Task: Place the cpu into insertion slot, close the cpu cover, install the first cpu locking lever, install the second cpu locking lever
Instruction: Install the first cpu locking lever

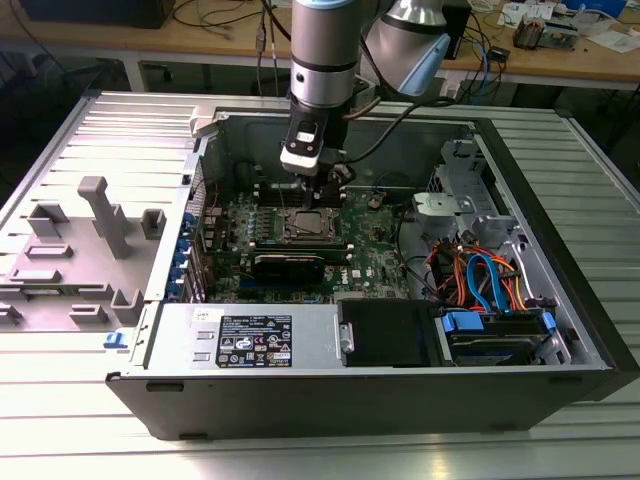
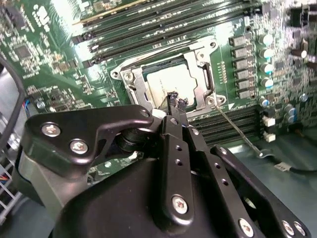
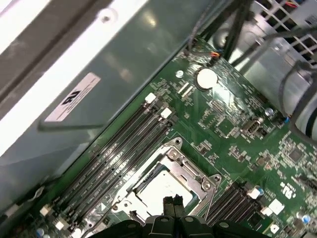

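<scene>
A: Pincer?
B: Pincer (image 2: 177, 101) narrow, tips nearly together, empty, just over the cpu (image 2: 166, 85).
A: Progress?
B: Cpu seated in insertion slot (image 2: 157, 65), cpu cover (image 2: 199, 80) looks down. Lever (image 2: 237, 133) beside the pincer looks unlatched; both levers probably left.

place: electronics lab | evidence: workbenches (image 1: 600, 62) with cables (image 1: 225, 15), open computer case (image 1: 330, 400) on ribbed metal table (image 1: 60, 420)
</scene>
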Tool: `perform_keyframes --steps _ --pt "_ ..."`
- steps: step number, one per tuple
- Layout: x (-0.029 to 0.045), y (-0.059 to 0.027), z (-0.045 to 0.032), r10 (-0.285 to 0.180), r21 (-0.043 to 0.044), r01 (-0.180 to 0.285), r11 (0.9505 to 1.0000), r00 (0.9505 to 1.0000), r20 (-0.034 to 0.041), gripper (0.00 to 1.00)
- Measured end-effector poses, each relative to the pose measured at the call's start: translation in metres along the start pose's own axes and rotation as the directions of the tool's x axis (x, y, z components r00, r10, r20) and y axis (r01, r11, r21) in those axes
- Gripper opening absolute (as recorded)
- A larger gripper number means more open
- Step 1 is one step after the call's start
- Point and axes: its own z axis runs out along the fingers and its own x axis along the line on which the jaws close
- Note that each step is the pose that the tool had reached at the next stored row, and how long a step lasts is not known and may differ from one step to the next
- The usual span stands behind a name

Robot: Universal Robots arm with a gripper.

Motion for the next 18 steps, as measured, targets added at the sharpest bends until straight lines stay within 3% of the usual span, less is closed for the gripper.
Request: perform_keyframes --steps 16,18 --pt "-0.0001 -0.0002 -0.0001 -0.011 -0.0002 0.011 0.9999 0.9999 0.0004 0.11" --pt "0.0012 -0.0016 0.0 -0.037 -0.0008 0.037 0.9993 0.9993 0.0011 0.11"
